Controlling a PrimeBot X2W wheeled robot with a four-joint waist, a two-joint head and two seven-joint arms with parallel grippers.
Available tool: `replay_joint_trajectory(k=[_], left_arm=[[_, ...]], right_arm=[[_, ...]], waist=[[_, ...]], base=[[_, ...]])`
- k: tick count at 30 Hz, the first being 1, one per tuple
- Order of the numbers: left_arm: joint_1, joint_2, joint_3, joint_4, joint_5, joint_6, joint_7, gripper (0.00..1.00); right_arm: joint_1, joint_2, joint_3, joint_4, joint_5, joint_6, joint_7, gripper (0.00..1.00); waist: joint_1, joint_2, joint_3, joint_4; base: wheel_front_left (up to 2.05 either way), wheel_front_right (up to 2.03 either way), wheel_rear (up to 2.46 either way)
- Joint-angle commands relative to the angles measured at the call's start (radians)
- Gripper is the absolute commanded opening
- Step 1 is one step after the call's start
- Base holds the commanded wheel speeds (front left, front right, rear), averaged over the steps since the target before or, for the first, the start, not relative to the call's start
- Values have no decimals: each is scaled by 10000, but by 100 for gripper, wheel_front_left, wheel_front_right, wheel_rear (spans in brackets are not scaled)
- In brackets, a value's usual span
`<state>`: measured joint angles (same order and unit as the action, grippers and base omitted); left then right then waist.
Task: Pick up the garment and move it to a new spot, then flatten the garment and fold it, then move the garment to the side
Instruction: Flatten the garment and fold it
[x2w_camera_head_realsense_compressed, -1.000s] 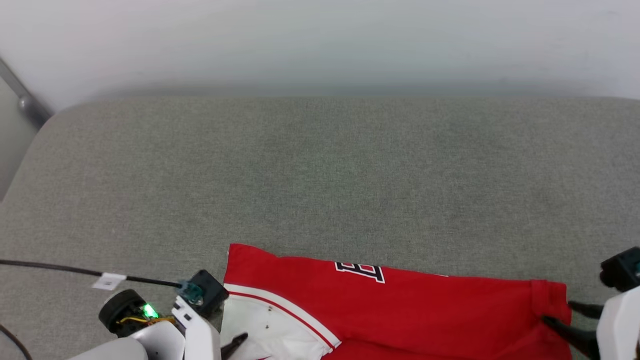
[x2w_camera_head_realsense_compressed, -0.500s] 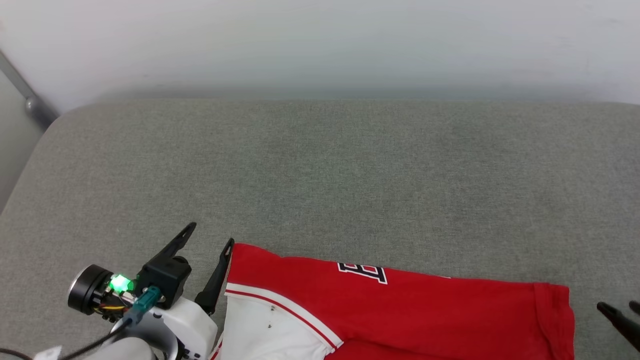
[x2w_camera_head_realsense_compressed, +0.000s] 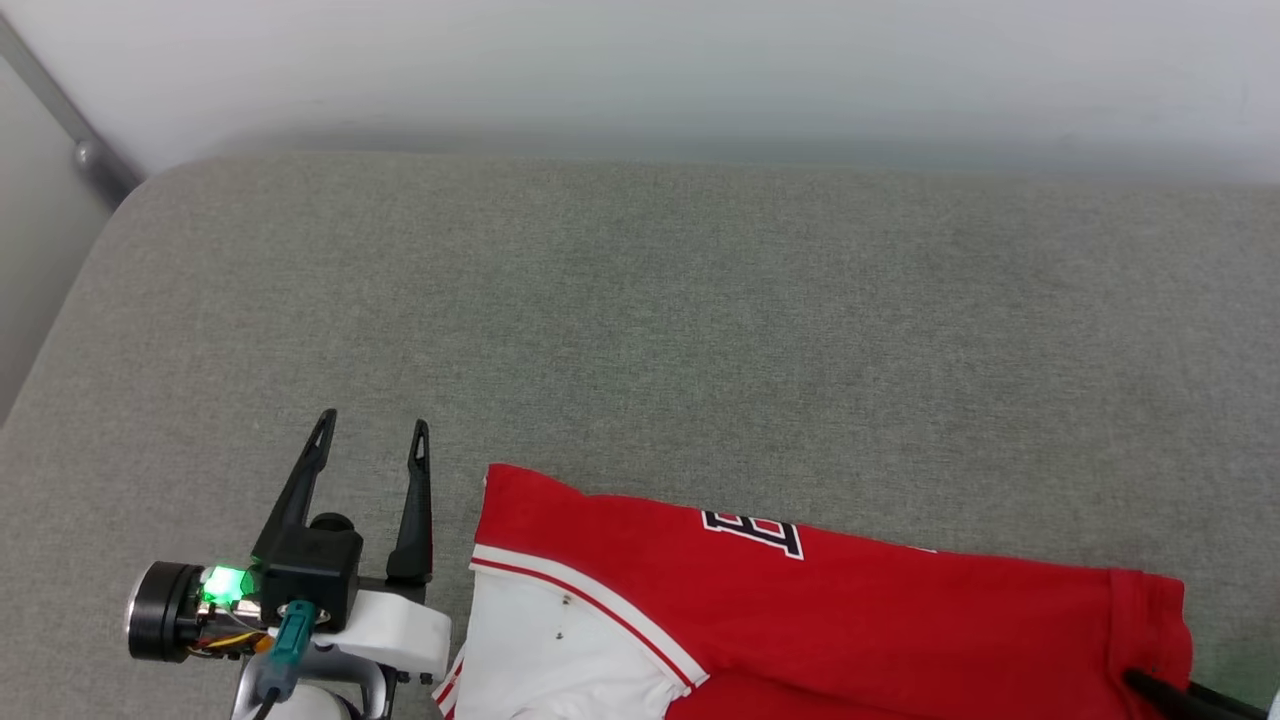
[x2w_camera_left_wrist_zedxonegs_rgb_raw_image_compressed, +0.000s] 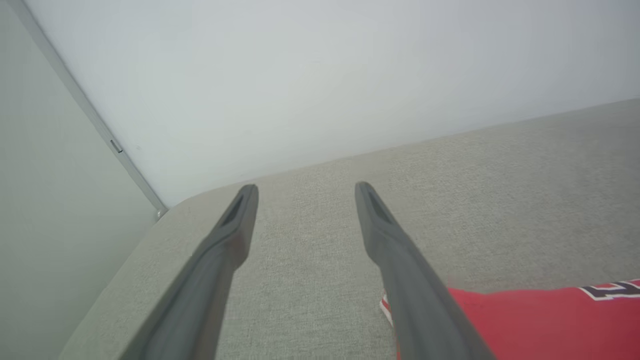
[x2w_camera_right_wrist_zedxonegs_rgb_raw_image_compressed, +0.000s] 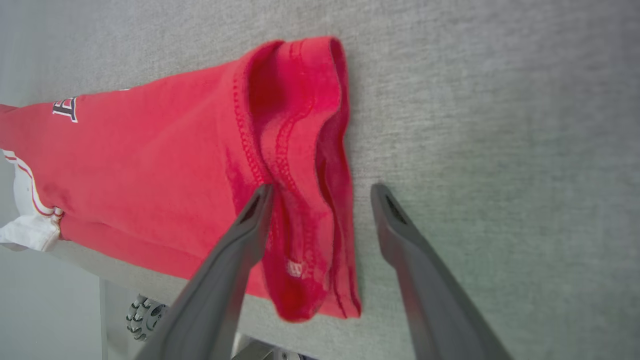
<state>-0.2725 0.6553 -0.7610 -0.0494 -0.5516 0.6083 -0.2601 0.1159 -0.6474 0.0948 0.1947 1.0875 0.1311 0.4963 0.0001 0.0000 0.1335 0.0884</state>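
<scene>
The garment (x2w_camera_head_realsense_compressed: 850, 610), a bright red T-shirt with a white sleeve (x2w_camera_head_realsense_compressed: 550, 650) and a striped band, lies folded into a long strip along the near edge of the grey cushion. My left gripper (x2w_camera_head_realsense_compressed: 372, 428) hovers just left of the garment's left end, open with nothing between its fingers; in the left wrist view the gripper (x2w_camera_left_wrist_zedxonegs_rgb_raw_image_compressed: 306, 189) points toward the wall with the garment (x2w_camera_left_wrist_zedxonegs_rgb_raw_image_compressed: 540, 320) at lower right. My right gripper (x2w_camera_right_wrist_zedxonegs_rgb_raw_image_compressed: 322, 189) is open over the hem at the garment's (x2w_camera_right_wrist_zedxonegs_rgb_raw_image_compressed: 150, 165) right end, one finger over the fabric, the other over the cushion. One right finger (x2w_camera_head_realsense_compressed: 1165, 690) shows in the head view.
The grey fabric cushion (x2w_camera_head_realsense_compressed: 640, 330) stretches wide behind the garment up to a white wall. A metal rail (x2w_camera_head_realsense_compressed: 90, 160) runs at the far left corner. In the right wrist view the cushion's near edge drops off, with a small wheel (x2w_camera_right_wrist_zedxonegs_rgb_raw_image_compressed: 145, 315) below.
My left gripper has moved off the white sleeve, lifted and swung left, now open beside the garment. The right gripper drew back from the hem, then returned. The camera shifted slightly.
</scene>
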Motion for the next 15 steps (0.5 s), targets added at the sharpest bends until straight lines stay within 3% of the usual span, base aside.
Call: replay_joint_trajectory(k=[1,15], left_arm=[[201,-214,327,-30,223,-26,-66,100],[1985,-2530,3159,-92,2728,-1097,-68,100]], right_arm=[[-155,117,116,56,66,-9,154,100],[-779,839,1903,392,308,-3,1163,100]], waist=[[-1,0,80,88],[-1,0,406,348]], base=[[0,0,0],[0,0,0]])
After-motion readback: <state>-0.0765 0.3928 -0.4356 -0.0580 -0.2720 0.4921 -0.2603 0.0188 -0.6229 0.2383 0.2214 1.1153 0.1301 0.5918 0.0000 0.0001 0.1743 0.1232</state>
